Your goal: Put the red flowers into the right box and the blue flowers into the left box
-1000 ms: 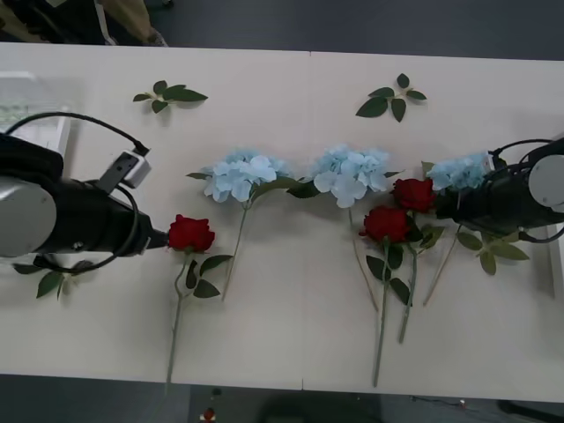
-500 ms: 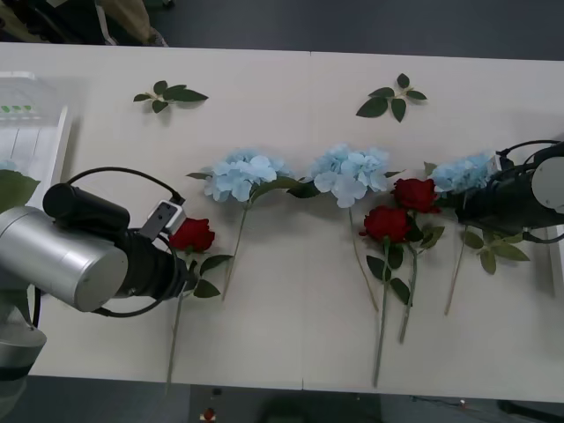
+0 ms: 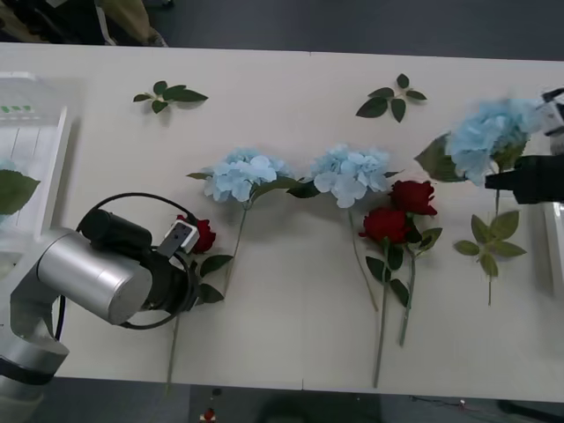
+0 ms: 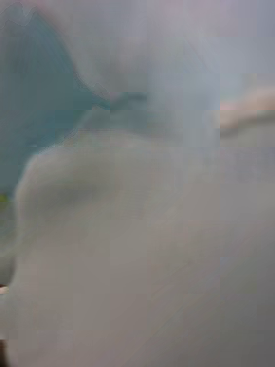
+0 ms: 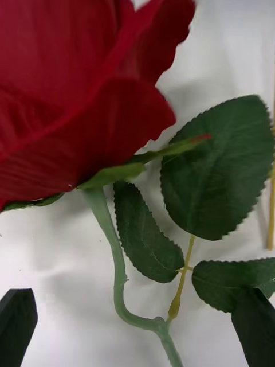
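White table (image 3: 291, 335): three red flowers (image 3: 386, 224) and two blue flowers (image 3: 351, 172) unsorted. Left gripper (image 5: 137, 321), fingers spread, straddles one rose stem (image 5: 109, 241). Right gripper (image 3: 493, 180), grip unclear, holds a hydrangea (image 3: 487, 134) aloft near right box (image 3: 555, 247). Left box (image 3: 55, 167): leaf visible.

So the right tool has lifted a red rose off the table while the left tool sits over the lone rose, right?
Not quite: the front view shows the right tool holding up a blue flower, not a red rose. The left tool does sit over the lone rose.
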`<action>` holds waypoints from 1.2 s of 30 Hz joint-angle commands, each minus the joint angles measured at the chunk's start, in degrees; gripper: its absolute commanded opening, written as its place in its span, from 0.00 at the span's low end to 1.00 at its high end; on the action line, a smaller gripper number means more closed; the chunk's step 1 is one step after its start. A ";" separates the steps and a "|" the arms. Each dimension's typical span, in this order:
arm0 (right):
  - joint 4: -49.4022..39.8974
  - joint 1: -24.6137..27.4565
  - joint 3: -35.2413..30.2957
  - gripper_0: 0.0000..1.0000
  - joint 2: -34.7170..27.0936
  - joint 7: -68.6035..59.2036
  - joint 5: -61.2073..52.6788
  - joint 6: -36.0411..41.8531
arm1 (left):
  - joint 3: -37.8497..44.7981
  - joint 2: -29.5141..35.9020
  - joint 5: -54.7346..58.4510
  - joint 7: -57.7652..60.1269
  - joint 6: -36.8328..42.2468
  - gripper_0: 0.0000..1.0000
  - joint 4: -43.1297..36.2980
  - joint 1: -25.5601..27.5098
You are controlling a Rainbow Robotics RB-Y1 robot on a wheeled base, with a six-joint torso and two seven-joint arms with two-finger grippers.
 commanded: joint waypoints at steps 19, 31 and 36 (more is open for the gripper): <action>-5.52 0.18 -8.30 0.00 17.63 46.58 -17.74 9.59 | -0.01 1.11 0.49 0.36 -1.81 1.00 -1.94 -1.12; -5.52 -6.59 -5.13 0.00 26.33 46.58 -15.72 16.35 | 7.63 5.86 17.19 -0.52 -1.81 1.00 -20.22 0.99; -5.52 -6.94 -6.54 0.00 30.81 46.58 -14.75 15.83 | 14.84 5.50 26.50 -9.22 -2.16 1.00 -21.81 2.75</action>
